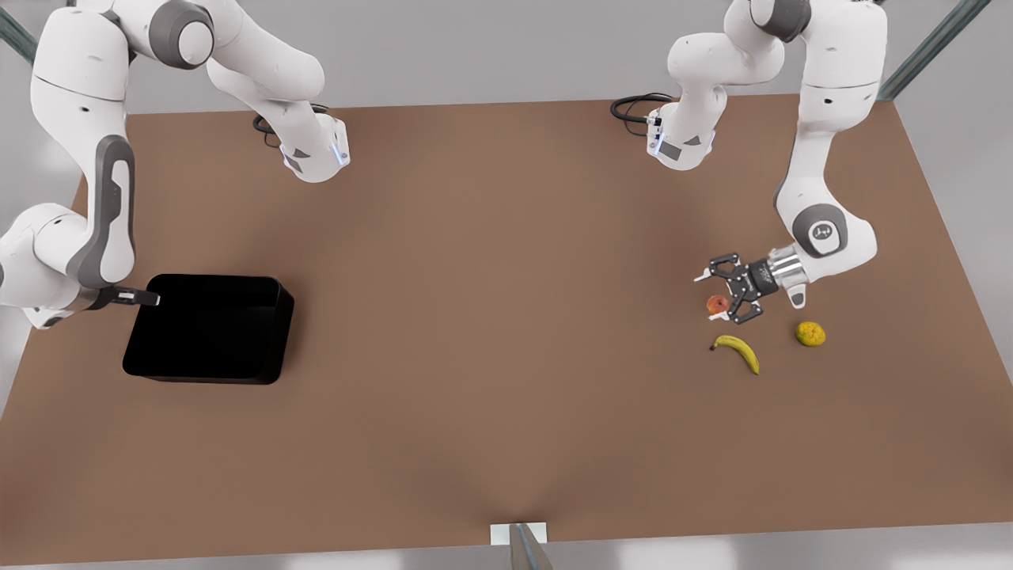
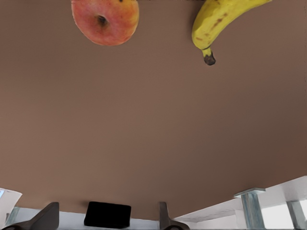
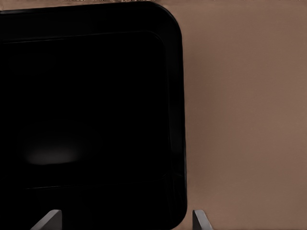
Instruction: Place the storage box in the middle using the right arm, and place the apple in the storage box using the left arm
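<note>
currently, reading the front view from its left to its right:
right claw (image 1: 146, 298): at the front view's left, low over the left wall of the storage box; in the right wrist view its two fingertips (image 3: 48, 220) stand wide apart, spread open, with the box's rim between them.
storage box (image 1: 207, 328): black, low-walled, rounded corners; sits on the worktop (image 1: 491, 317) at the front view's left, well apart from the fruit; nothing visible inside it.
worktop: plain brown surface carrying everything.
left claw (image 1: 724, 294): at the front view's right, held low and pointing toward the front view's left; fingers parted, open, holding nothing; the apple is not between its fingers.
apple (image 1: 718, 304): small, red-orange, dark stem dimple visible in the left wrist view (image 2: 105, 21); resting on the worktop, not lifted.
banana (image 1: 737, 351): yellow, lying flat near the apple, toward the camera side of it; not touching the apple.
lumpy yellow-orange fruit (image 1: 810, 333): on the worktop to the front view's right of the banana, just beside the left arm's wrist, apart from the other fruit.
</note>
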`<action>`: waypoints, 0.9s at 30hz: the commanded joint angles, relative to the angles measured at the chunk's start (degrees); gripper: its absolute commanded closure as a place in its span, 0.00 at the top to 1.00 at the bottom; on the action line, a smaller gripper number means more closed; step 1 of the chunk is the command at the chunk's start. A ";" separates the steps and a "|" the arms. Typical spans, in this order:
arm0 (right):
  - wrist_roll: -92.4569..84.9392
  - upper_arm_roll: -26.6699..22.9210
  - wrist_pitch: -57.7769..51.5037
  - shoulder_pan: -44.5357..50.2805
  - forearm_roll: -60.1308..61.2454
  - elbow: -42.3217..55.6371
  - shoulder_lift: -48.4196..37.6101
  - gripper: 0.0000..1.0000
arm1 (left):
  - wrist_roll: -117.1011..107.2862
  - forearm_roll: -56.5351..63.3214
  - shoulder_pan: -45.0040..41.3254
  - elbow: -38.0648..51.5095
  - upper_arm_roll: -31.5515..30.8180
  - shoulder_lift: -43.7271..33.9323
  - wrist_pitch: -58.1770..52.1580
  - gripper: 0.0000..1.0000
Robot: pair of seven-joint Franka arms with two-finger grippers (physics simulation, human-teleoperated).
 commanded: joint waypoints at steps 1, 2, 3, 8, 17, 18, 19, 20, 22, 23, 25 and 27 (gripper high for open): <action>-0.84 0.01 0.71 -0.36 0.18 -0.01 0.46 1.00 | 0.52 -4.05 0.18 0.11 0.09 0.39 -0.06 1.00; -1.64 0.01 1.15 -1.67 0.18 -0.27 0.55 1.00 | 1.05 -4.14 0.36 0.11 0.35 0.83 -0.06 1.00; -3.22 0.10 1.15 -2.99 0.26 -0.36 0.81 1.00 | 1.23 -4.67 1.14 1.08 0.44 2.59 -0.24 1.00; -6.74 0.36 4.76 -4.66 5.80 1.84 5.82 1.00 | 7.29 -7.21 2.20 0.29 1.93 5.23 -2.17 1.00; -9.55 0.36 9.24 -5.72 9.58 2.98 12.41 1.00 | 16.43 -11.17 6.33 0.03 2.37 11.03 -6.48 1.00; -9.55 0.36 10.11 -5.63 9.58 2.98 13.29 1.00 | 17.66 -11.17 6.33 -0.06 2.37 11.03 -7.62 1.00; -9.64 0.36 10.38 -5.63 9.58 2.90 13.47 1.00 | 18.01 -11.17 6.33 -0.06 2.37 11.12 -7.71 1.00; -9.64 0.36 10.38 -5.46 9.58 2.89 13.56 0.99 | 18.98 -11.17 6.33 -0.06 2.37 11.90 -7.97 1.00; -9.64 0.45 10.38 -5.19 9.58 3.07 14.17 0.77 | 22.14 -11.43 6.42 0.11 2.37 14.01 -7.97 1.00; -9.72 0.45 10.03 -5.02 9.58 3.16 14.17 0.50 | 23.81 -12.75 6.68 0.11 2.37 15.33 -7.97 1.00; -9.81 0.54 10.03 -4.75 9.49 3.25 14.17 0.21 | 27.07 -14.07 7.65 0.20 2.64 17.88 -8.67 1.00; -11.83 0.54 10.03 -4.75 9.49 3.25 14.17 0.21 | 27.51 -14.42 8.00 0.47 2.64 18.76 -8.59 1.00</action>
